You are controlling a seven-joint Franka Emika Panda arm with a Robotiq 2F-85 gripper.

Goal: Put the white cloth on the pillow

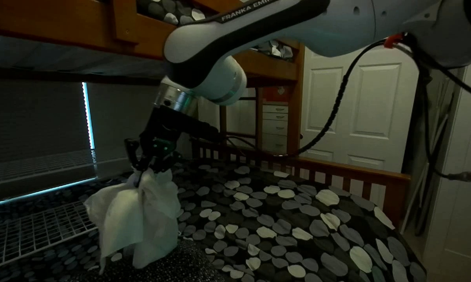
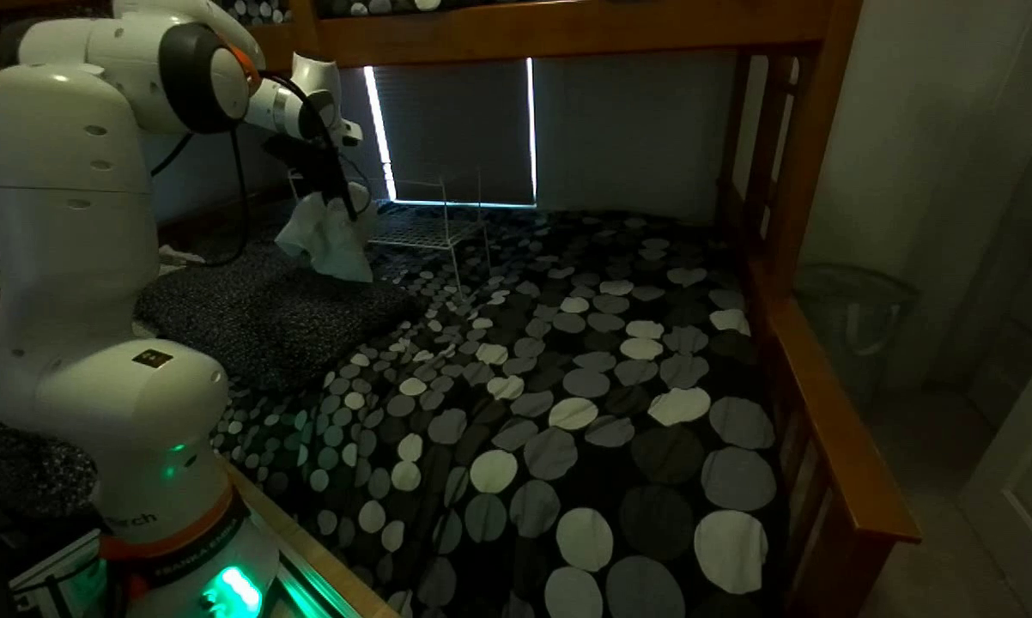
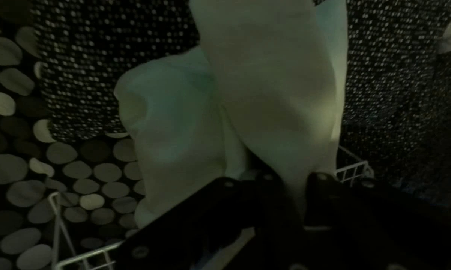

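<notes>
The white cloth [image 1: 122,219] hangs in loose folds from my gripper [image 1: 149,173]. The gripper's fingers are closed on the cloth's bunched upper part. The dark speckled pillow [image 2: 267,313] lies on the bed below the cloth, and its top also shows in an exterior view [image 1: 188,262]. In an exterior view the cloth [image 2: 327,245] hangs over the pillow's far part; I cannot tell if its lower edge touches. In the wrist view the cloth [image 3: 270,75] runs between the fingertips [image 3: 293,183] and covers part of the pillow [image 3: 113,33].
A white wire rack [image 1: 35,231] stands on the bed beside the pillow, close to the gripper; it also shows in an exterior view [image 2: 421,245]. The bed has a dotted cover [image 2: 550,403]. The wooden upper bunk [image 2: 567,34] is overhead, and a wooden rail [image 2: 825,446] edges the bed.
</notes>
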